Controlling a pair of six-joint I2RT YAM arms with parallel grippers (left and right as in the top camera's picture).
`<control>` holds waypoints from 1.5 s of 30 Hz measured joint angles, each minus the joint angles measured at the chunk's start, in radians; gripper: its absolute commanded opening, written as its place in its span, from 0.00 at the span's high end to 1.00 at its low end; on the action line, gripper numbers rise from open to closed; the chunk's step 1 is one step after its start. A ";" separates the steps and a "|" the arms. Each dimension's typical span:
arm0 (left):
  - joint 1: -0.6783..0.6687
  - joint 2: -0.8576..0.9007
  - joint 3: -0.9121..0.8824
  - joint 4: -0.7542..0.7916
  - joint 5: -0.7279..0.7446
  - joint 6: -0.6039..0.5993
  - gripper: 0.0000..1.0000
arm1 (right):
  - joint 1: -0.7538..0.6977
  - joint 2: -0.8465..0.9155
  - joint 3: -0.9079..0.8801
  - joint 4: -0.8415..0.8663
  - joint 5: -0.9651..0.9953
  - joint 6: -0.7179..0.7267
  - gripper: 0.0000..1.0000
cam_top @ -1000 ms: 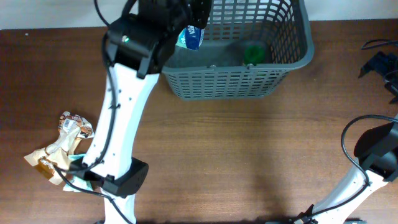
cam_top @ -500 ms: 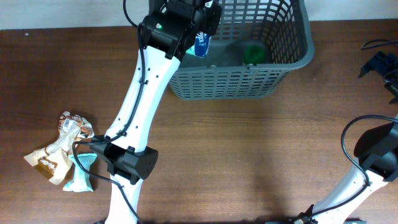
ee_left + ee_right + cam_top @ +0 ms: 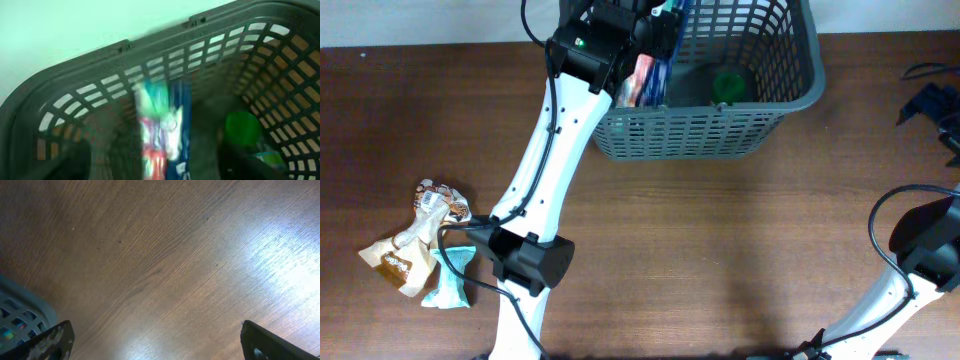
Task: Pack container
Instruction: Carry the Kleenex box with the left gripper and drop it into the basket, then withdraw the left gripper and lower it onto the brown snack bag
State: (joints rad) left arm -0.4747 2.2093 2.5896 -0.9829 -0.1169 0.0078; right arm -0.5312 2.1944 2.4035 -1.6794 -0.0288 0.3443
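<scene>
Over dark grey slotted plastic basket (image 3: 690, 135), left gripper (image 3: 655, 42) seems spread, blue-red packet (image 3: 162, 135) dropping; next, fetch brown wrappers (image 3: 415, 240) near bench (image 3: 720, 250) left edge

My left arm (image 3: 546, 160) is a white link between black joint housings, black cable alongside, one green light. My right gripper (image 3: 157, 345) has black fingers (image 3: 47, 341), scuffed pale.

matt grey plastic container (image 3: 692, 132), glossy foil pkt (image 3: 644, 82), wood-grain table (image 3: 720, 250) w/ sheen
</scene>
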 measured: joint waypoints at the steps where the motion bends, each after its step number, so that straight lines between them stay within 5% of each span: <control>1: 0.000 0.000 0.000 0.000 0.000 0.000 0.27 | 0.000 0.000 0.000 0.000 0.000 0.000 0.01; 9: 0.000 0.000 0.000 0.000 -0.054 0.000 0.26 | 0.000 0.000 0.000 0.000 0.000 0.000 0.01; 19: 0.003 -0.140 -0.002 -0.138 -0.337 -0.026 0.00 | 0.000 0.000 0.000 0.000 0.000 0.000 0.01; 32: 0.268 -0.367 0.009 -0.684 -0.517 -0.513 0.00 | 0.000 0.000 0.000 0.000 0.000 0.000 0.01; 45: 0.586 -0.366 -0.256 -0.697 -0.272 -0.941 0.01 | 0.000 0.000 0.000 0.000 0.000 0.000 0.01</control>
State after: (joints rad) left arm 0.1116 1.8435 2.3333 -1.6802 -0.3885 -0.9329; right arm -0.5312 2.1944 2.4035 -1.6794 -0.0288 0.3447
